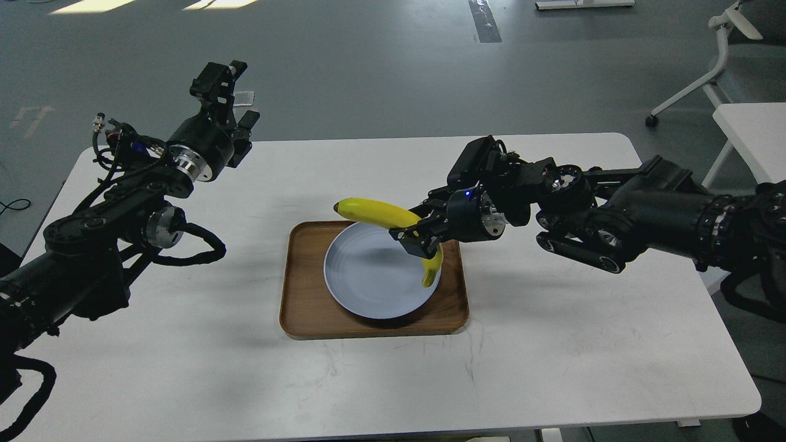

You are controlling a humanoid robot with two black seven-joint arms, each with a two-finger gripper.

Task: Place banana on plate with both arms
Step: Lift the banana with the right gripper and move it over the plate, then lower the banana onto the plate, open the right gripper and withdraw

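My right gripper (416,239) is shut on the yellow banana (376,213) and holds it in the air over the right half of the pale blue plate (362,282). The banana's dark tip points left; its stem end hangs down near the plate's right rim. The plate sits on a brown wooden tray (304,307) at the table's middle. My left gripper (228,92) is raised above the table's far left edge, well away from the plate, open and empty.
The white table (552,344) carries the tray. My right arm stretches across the table's right side. A white chair (724,55) and a second white table (752,135) stand on the grey floor at the right.
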